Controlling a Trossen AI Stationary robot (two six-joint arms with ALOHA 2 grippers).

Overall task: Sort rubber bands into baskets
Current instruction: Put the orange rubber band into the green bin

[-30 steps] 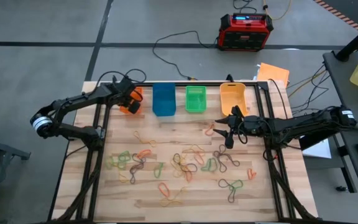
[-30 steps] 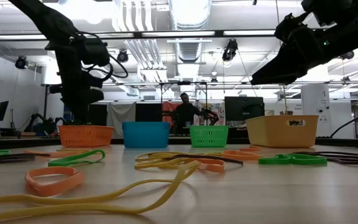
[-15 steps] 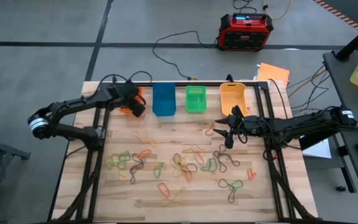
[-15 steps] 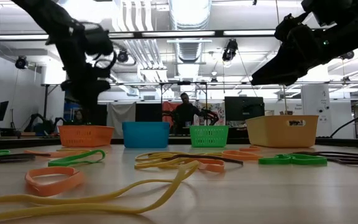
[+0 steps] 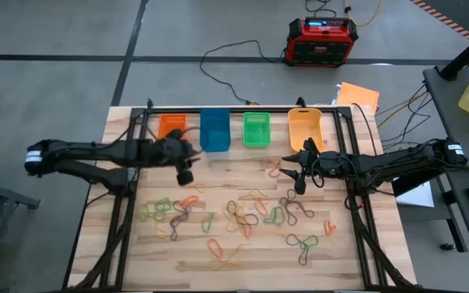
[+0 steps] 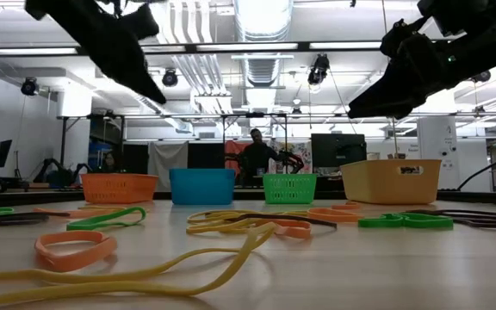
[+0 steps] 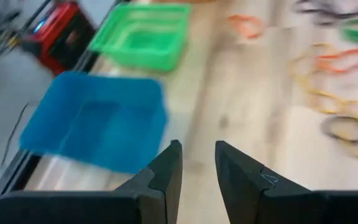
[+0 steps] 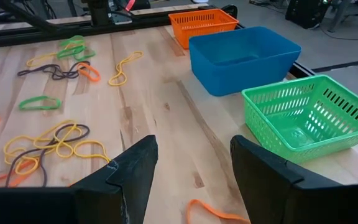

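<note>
Red-and-black box (image 5: 322, 41) on the floor; seemingly a person (image 6: 257, 155) behind.

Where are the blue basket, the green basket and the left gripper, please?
blue basket (image 5: 214, 130), high view, its inside floor.
green basket (image 5: 256, 129), high view, its inside floor.
left gripper (image 7: 197, 163), left wrist view, gap between fingertips.
</note>
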